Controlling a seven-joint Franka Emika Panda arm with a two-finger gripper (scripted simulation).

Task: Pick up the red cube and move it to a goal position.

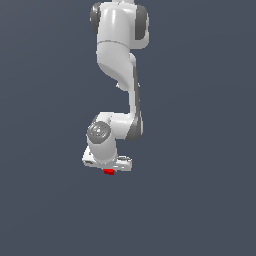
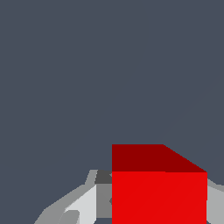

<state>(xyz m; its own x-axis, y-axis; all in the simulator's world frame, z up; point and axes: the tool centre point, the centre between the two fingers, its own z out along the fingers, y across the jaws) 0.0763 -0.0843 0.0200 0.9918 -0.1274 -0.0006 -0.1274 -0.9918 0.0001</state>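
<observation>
The red cube [image 1: 109, 172] shows as a small red patch just under the white hand in the exterior view. In the wrist view the red cube [image 2: 159, 192] is large and sits between the two grey fingers [image 2: 103, 199], which touch its sides with no gap showing. My gripper [image 1: 109, 170] points down from the arm and is shut on the cube; in the wrist view the gripper [image 2: 159, 208] is mostly hidden behind the cube. I cannot tell whether the cube rests on the dark surface or is held above it.
The white arm [image 1: 120, 60] hangs down from the top of the exterior view. A plain dark grey-blue surface [image 1: 200, 200] fills the rest of both views. No goal marker shows.
</observation>
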